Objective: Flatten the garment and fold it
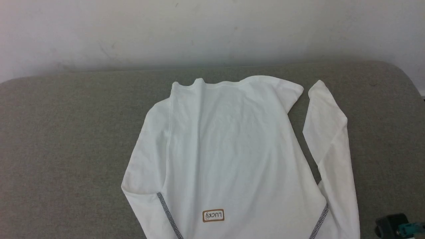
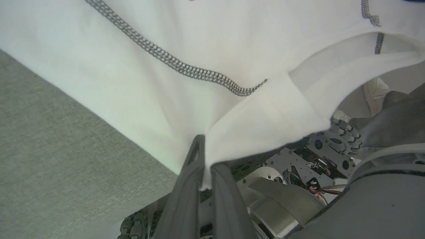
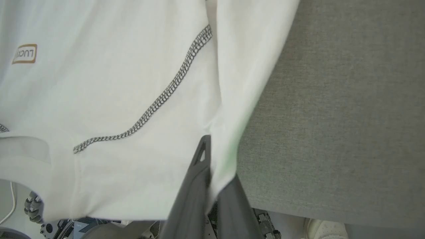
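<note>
Head view: the shirt [image 1: 232, 149] lies on the grey table [image 1: 66, 149], with its patch [image 1: 213, 215] nearest me. Left wrist: my left gripper [image 2: 207, 159] clamps the shoulder left of the patch. Right wrist: my right gripper [image 3: 214, 166] clamps the shoulder right of it. Uneven tugging could bunch the cloth.

Garment [image 1: 229, 149] flat on padded surface [image 1: 66, 132], wall [image 1: 199, 30] behind; hem at far end, chest patch [image 1: 213, 215] at near end; L-side sleeve [image 1: 146, 156] along body, R-side sleeve [image 1: 332, 149] apart w/ gap; L gripper [image 2: 207, 159] & R gripper [image 3: 215, 169] pinching near-end shoulder corners.
</note>
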`<state>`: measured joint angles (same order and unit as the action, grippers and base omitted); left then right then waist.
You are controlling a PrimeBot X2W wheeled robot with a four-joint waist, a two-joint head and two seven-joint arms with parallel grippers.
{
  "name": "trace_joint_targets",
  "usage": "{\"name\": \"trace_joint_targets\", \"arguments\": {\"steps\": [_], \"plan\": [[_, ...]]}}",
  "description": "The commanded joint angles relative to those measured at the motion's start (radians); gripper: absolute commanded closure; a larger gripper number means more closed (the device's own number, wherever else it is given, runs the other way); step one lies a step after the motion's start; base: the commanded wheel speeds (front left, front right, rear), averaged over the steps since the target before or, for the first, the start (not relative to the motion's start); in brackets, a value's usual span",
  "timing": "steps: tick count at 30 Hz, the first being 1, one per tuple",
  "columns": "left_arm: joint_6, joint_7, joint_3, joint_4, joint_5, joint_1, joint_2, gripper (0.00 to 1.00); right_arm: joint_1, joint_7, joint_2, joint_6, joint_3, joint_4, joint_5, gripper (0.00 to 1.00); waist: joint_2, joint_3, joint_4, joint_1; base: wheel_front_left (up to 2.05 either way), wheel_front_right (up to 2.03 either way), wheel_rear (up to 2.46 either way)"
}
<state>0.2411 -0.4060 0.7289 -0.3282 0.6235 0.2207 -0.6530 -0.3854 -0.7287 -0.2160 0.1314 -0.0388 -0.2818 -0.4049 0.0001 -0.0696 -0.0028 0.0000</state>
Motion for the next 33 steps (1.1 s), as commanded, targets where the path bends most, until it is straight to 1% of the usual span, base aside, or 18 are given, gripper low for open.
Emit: {"name": "trace_joint_targets", "arguments": {"steps": [1,6,8,13,15,16,17,18,19,22,24,26,29,31,33], "plan": [[-0.001,0.019,-0.003,0.012,-0.004,-0.003,0.005,1.00,-0.002,0.009,0.001,-0.001,0.001,-0.004,0.000,1.00,-0.0001,0.000,0.003,0.0000,0.00,0.00,0.00],[-0.024,0.099,-0.012,0.078,-0.022,-0.036,0.037,1.00,0.017,0.058,-0.001,-0.001,0.013,0.023,0.023,1.00,-0.0001,0.002,0.008,0.0000,0.00,0.00,0.00],[-0.032,0.108,-0.010,0.097,-0.022,-0.041,0.042,1.00,0.022,0.069,0.001,-0.001,0.018,0.033,0.027,1.00,-0.0001,0.003,0.008,0.0000,0.00,0.00,0.00],[-0.068,0.131,0.002,0.194,0.003,-0.052,0.075,1.00,0.037,0.115,0.017,-0.001,0.048,0.099,0.029,1.00,-0.0001,0.012,0.005,0.0000,0.00,0.00,0.00],[-0.077,0.140,0.006,0.228,0.010,-0.053,0.087,0.67,0.041,0.131,0.019,-0.001,0.057,0.123,0.029,0.99,-0.0001,0.014,0.004,0.0000,0.00,0.00,0.00],[-0.083,0.147,0.008,0.245,0.013,-0.055,0.094,0.55,0.042,0.138,0.021,-0.001,0.058,0.135,0.027,0.93,-0.0001,0.014,0.004,0.0000,0.00,0.00,0.00],[-0.086,0.157,0.008,0.261,0.014,-0.058,0.101,0.00,0.044,0.148,0.024,-0.001,0.057,0.145,0.027,0.78,-0.0001,0.013,0.005,0.0000,0.00,0.00,0.00],[-0.089,0.167,0.008,0.276,0.012,-0.062,0.107,0.00,0.048,0.164,0.027,-0.001,0.052,0.155,0.029,0.53,-0.0001,0.012,0.004,0.0000,0.00,0.00,0.00],[-0.091,0.175,0.008,0.289,0.011,-0.065,0.113,0.00,0.052,0.180,0.032,-0.001,0.048,0.164,0.032,0.00,-0.0001,0.011,0.004,0.0000,0.00,0.00,0.00],[-0.086,0.198,0.002,0.314,0.009,-0.072,0.125,0.00,0.058,0.201,0.035,-0.001,0.048,0.183,0.031,0.00,-0.0001,0.012,0.004,0.0000,0.00,0.00,0.00],[-0.079,0.210,-0.012,0.306,0.020,-0.070,0.129,0.00,0.056,0.194,0.038,-0.001,0.042,0.177,0.010,0.00,-0.0001,0.013,0.004,0.0000,0.00,0.00,0.00],[-0.072,0.208,-0.029,0.281,0.042,-0.058,0.122,0.00,0.051,0.174,0.028,-0.001,0.034,0.153,-0.006,0.00,-0.0001,0.014,0.004,0.0000,0.00,0.00,0.00],[-0.050,0.201,-0.080,0.210,0.101,-0.025,0.099,0.00,0.039,0.126,0.012,-0.001,0.003,0.093,-0.031,0.00,-0.0001,0.017,0.004,0.0000,0.00,0.00,0.00],[-0.030,0.191,-0.120,0.145,0.139,0.000,0.074,0.00,0.034,0.095,0.005,-0.001,-0.033,0.041,-0.038,0.00,-0.0001,0.019,0.002,0.0000,0.00,0.00,0.00],[-0.006,0.188,-0.157,0.073,0.157,0.020,0.044,0.00,0.041,0.092,0.006,-0.001,-0.077,-0.015,-0.030,0.00,-0.0001,0.021,0.001,0.0000,0.00,0.00,0.00]]}}
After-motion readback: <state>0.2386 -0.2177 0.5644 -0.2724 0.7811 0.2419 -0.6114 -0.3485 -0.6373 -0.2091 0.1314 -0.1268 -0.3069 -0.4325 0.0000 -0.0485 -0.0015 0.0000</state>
